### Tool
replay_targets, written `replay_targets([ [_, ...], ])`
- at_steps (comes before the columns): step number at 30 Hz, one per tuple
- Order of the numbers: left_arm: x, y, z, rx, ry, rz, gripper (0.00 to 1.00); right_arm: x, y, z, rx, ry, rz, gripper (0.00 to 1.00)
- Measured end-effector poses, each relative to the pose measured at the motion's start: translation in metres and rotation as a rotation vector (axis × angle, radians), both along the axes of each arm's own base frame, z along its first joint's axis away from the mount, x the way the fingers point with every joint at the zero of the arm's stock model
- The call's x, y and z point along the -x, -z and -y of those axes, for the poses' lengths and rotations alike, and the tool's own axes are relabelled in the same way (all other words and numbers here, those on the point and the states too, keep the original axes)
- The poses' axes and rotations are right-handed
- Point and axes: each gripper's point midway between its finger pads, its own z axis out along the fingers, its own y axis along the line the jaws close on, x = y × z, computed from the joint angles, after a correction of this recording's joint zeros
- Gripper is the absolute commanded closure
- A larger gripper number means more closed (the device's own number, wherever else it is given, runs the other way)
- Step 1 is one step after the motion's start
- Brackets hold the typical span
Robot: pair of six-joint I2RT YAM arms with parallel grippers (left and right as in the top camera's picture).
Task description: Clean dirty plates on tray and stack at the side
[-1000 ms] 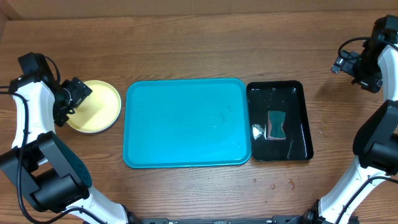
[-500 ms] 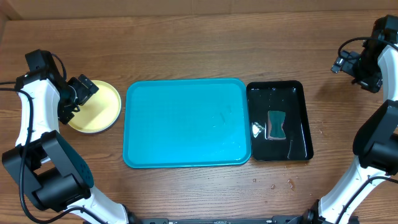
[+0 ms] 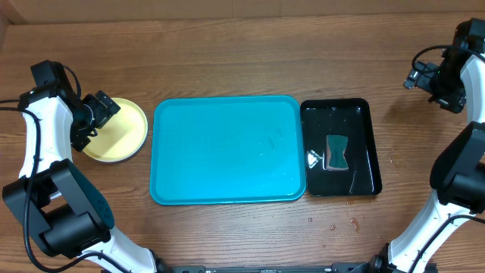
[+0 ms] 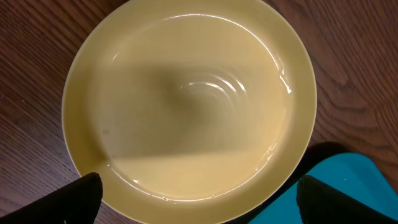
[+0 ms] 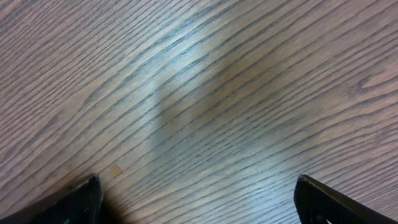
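Overhead: tray long axis left-right; yellow plate off left end; both jaws spread, empty.

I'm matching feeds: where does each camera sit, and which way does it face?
Overhead: above the table, facing straight down on tray, yellow plate, left gripper, right gripper.
Left wrist: over the yellow plate, facing down; own fingertips in bottom corners.
Right wrist: facing down on the table; own fingertips in bottom corners.
Shared: overhead and left wrist show yellow plate and tray.
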Motion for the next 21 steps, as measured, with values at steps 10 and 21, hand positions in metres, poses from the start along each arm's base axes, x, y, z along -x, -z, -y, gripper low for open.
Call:
replay_targets([
  [10, 0.0, 0.0, 0.0, 0.0, 0.0, 0.0, 0.0, 0.0, 0.0, 0.0, 0.0, 0.0, 0.001, 0.0],
  [21, 0.0, 0.0, 0.0, 0.0, 0.0, 0.0, 0.0, 0.019, -0.156, -0.007, 0.122, 0.0, 0.338, 0.0],
])
